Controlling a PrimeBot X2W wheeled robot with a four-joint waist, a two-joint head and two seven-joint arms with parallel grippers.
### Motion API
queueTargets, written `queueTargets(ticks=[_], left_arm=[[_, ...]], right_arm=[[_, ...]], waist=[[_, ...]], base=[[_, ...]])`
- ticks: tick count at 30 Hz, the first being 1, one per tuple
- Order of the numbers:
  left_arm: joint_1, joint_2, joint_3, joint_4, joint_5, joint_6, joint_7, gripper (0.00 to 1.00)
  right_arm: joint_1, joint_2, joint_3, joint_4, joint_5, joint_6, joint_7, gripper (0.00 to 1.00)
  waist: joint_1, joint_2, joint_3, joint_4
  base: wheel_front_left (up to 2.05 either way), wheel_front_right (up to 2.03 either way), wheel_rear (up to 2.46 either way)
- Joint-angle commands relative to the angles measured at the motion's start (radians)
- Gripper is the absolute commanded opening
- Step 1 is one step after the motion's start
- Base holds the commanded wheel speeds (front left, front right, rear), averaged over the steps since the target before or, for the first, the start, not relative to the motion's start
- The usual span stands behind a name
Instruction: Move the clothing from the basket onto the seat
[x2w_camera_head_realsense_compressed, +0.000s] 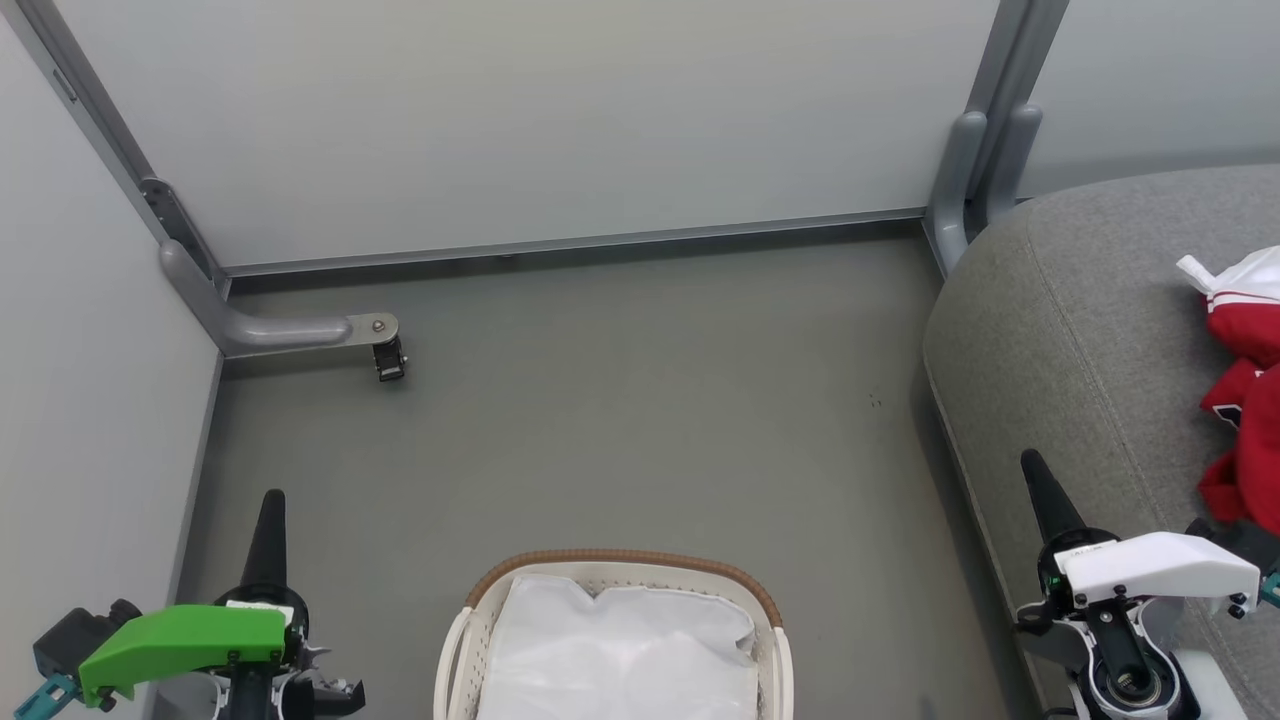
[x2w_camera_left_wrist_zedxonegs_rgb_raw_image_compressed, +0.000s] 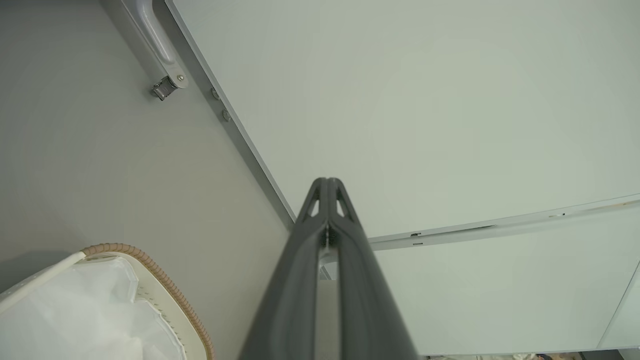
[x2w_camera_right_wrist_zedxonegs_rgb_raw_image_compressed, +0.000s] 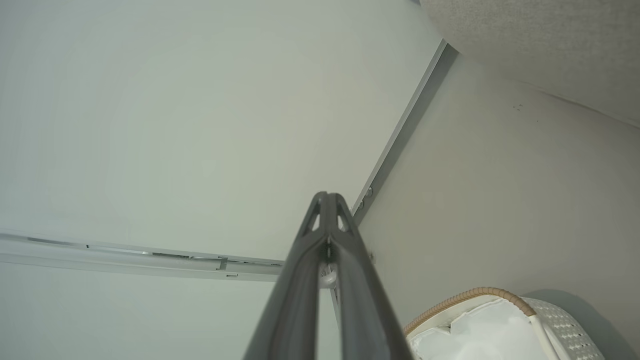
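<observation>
The red clothing (x2w_camera_head_realsense_compressed: 1245, 400), with white trim, lies heaped on the grey seat (x2w_camera_head_realsense_compressed: 1060, 330) at the right edge of the head view. On the floor at the bottom centre stands the white basket (x2w_camera_head_realsense_compressed: 625, 565) with its brown rim, holding just a flat white cloth (x2w_camera_head_realsense_compressed: 620, 650). My left gripper (x2w_camera_head_realsense_compressed: 272, 500) is shut and empty at the lower left, left of the basket. My right gripper (x2w_camera_head_realsense_compressed: 1030, 462) is shut and empty at the lower right, over the seat's front edge. Both wrist views show closed fingertips (x2w_camera_left_wrist_zedxonegs_rgb_raw_image_compressed: 327, 182) (x2w_camera_right_wrist_zedxonegs_rgb_raw_image_compressed: 327, 196) and a part of the basket (x2w_camera_left_wrist_zedxonegs_rgb_raw_image_compressed: 155, 272) (x2w_camera_right_wrist_zedxonegs_rgb_raw_image_compressed: 470, 297).
Pale partition walls on grey metal frames enclose the grey floor (x2w_camera_head_realsense_compressed: 620, 400) on the left and at the back. A metal foot with a small caster (x2w_camera_head_realsense_compressed: 388, 358) juts out from the far left corner. A grey post (x2w_camera_head_realsense_compressed: 975, 170) stands by the seat's far corner.
</observation>
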Motion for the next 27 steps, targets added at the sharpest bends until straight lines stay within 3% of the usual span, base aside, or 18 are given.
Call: queueTargets(ticks=[1,27], left_arm=[[-0.019,0.008,0.006,-0.010,-0.022,-0.006,0.006,0.00],[-0.021,0.009,0.012,-0.044,-0.224,-0.007,0.059,0.00]], right_arm=[[0.004,-0.006,-0.006,-0.013,0.025,-0.001,0.006,0.00],[0.026,-0.007,-0.035,-0.046,0.231,-0.001,0.058,0.00]], waist=[[0.0000,0.0000,-0.001,0.000],[0.0000,0.0000,-0.012,0.004]], base=[[0.00,0.00,0.00],[0.00,0.00,0.00]])
